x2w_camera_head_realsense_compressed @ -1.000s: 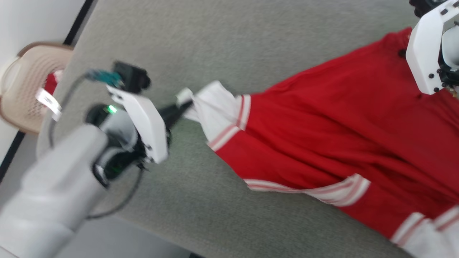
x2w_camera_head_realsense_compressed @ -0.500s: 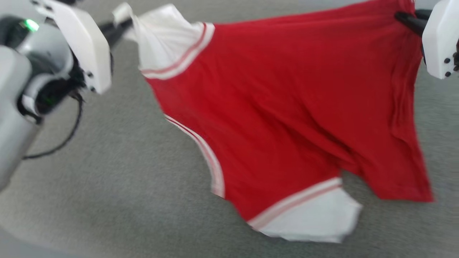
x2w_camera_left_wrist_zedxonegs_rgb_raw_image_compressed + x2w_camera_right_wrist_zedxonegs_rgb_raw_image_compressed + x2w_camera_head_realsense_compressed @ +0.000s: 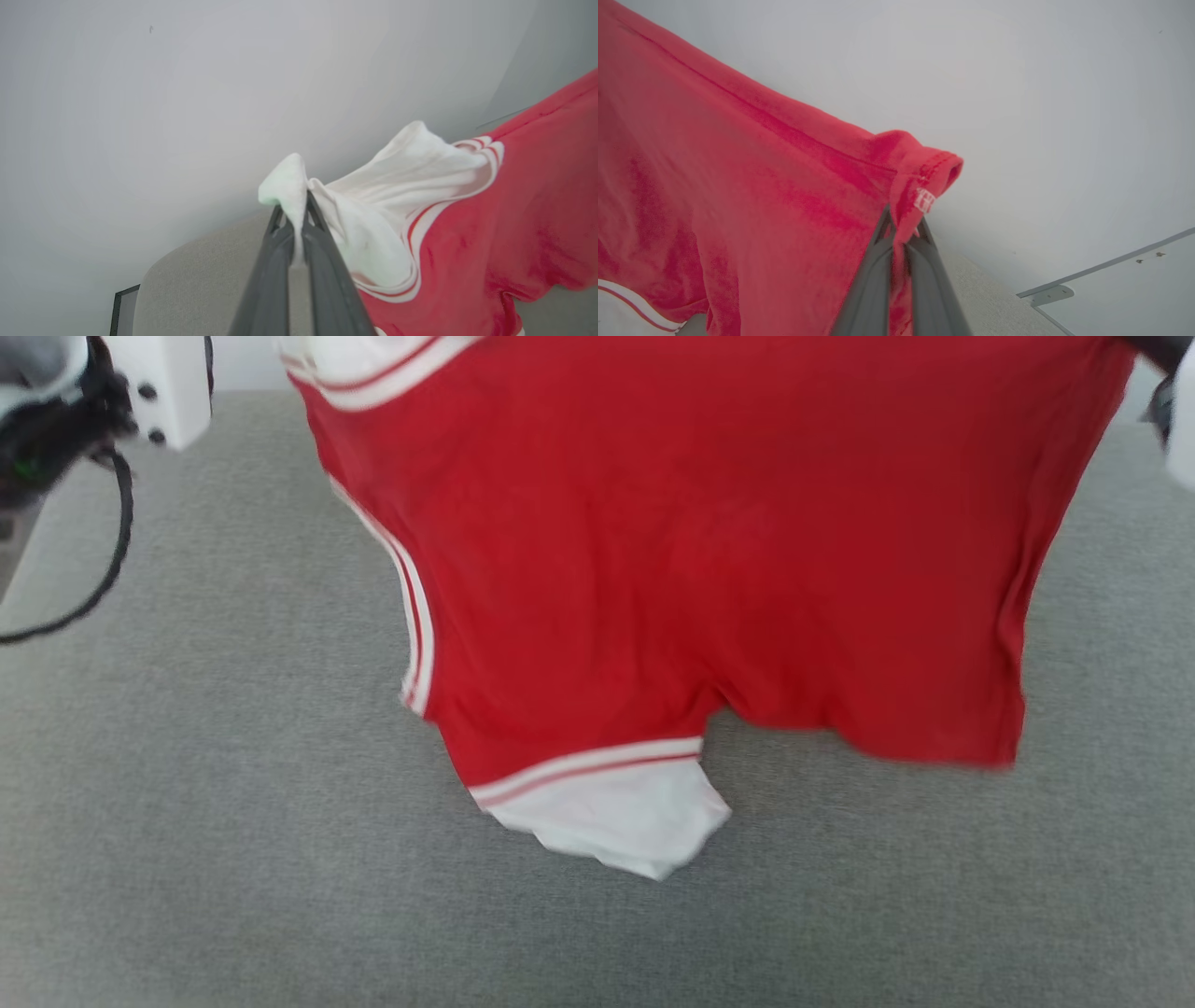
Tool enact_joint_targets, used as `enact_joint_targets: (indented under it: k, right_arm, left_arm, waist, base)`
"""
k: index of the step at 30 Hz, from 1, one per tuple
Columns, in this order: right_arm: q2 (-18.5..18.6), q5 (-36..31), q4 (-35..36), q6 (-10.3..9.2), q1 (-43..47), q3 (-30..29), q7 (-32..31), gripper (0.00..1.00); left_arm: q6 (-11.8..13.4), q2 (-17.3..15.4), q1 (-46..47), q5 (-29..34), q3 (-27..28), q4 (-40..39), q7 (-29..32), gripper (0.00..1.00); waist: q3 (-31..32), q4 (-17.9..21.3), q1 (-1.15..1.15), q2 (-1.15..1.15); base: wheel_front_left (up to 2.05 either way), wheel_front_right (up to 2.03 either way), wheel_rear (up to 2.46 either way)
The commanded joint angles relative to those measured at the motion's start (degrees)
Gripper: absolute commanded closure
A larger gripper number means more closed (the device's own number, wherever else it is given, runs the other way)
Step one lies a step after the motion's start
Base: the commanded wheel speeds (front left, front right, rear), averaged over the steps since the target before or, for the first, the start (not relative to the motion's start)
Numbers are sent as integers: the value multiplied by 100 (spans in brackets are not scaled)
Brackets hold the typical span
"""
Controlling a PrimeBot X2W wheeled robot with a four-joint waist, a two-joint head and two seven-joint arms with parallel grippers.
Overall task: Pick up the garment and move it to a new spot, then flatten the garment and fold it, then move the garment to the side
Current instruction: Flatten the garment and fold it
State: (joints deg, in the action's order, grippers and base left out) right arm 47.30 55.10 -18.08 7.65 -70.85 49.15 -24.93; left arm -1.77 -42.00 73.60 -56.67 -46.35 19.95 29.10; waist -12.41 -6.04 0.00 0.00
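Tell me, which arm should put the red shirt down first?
Neither, both together: the left gripper and right gripper each pinch a corner of the garment.

The left end effector [image 3: 294, 214] has both dark fingers pressed together, clamped on a white corner of the garment [image 3: 700, 541]. The right end effector [image 3: 903, 228] is likewise closed, pinching a red hem corner. In the head view, the left wrist housing [image 3: 163, 383] sits at the upper left edge, with a black cable [image 3: 112, 560] looping below it. The right wrist [image 3: 1178, 439] sits at the upper right edge. Both arms are raised and spread well apart.
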Motion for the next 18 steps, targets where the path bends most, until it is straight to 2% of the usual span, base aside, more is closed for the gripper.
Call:
enact_joint_targets:
  k: [1, 6, 11, 13, 14, 18]
  right_arm:
    - [-32, -73, -12, -30, 73, -212, 56, 100]
    - [-291, -552, -330, -30, -181, -690, 320, 100]
    - [-1042, -1557, -1233, -30, -819, -1201, 1189, 100]
    - [-1275, -2006, -1595, -30, -1119, -1425, 1692, 100]
    - [-1275, -2006, -1595, -30, -1119, -1425, 1692, 100]
    - [-1760, -3002, -2360, -30, -1556, -1862, 2829, 100]
  left_arm:
    - [13, 12, 193, 88, 37, 98, -40, 100]
    - [51, 270, 705, 498, 20, 570, -418, 100]
    - [135, 674, 1651, 1208, 93, 1435, -1574, 100]
    - [207, 791, 2026, 1461, 169, 1712, -2172, 100]
    - [207, 791, 2026, 1461, 169, 1712, -2172, 100]
    - [356, 971, 2597, 1918, 310, 2176, -3545, 100]
  waist:
    - [-19, 81, 0, 0]
    - [-248, 177, 0, 0]
    - [-690, 305, 0, 0]
    - [-834, 336, 0, 0]
    - [-834, 336, 0, 0]
    - [-1029, 349, 0, 0]
  base:
    - [0, 0, 0]
    - [0, 0, 0]
    - [0, 0, 0]
    - [0, 0, 0]
    - [0, 0, 0]
    - [0, 0, 0]
